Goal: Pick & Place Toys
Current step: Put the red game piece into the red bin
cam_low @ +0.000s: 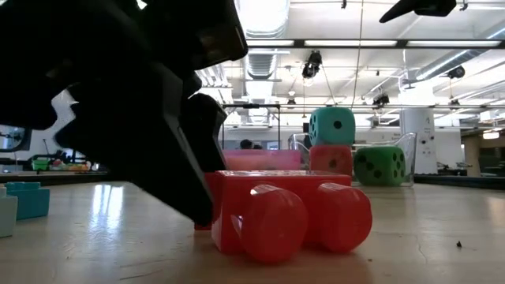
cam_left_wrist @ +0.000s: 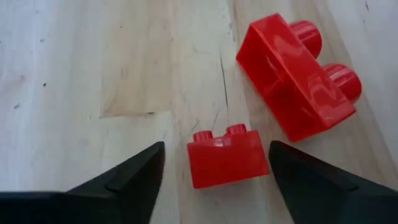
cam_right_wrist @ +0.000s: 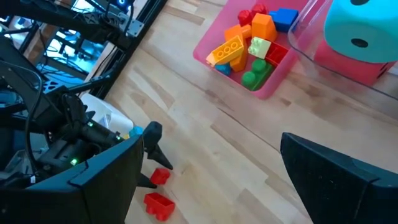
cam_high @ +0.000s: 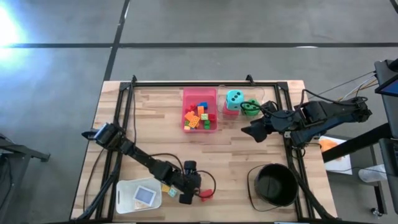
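While the left gripper (cam_left_wrist: 214,171) is straddling a small red brick (cam_left_wrist: 227,155), fingers apart with one on each side and not yet touching it, the pick step is under way.

Location: the brick is lying at lower centre of the high view, on the bare wooden table (cam_high: 155,124); a larger red brick (cam_left_wrist: 297,74) is lying just beside it.

Orientation: on its side, studs pointing sideways; long axis spanning the finger gap.

Next move, judged: closing squarely on the end faces, then lifting clear of the neighbour.

Right gripper (cam_high: 256,132): waiting at right of centre, fingers spread wide and empty.
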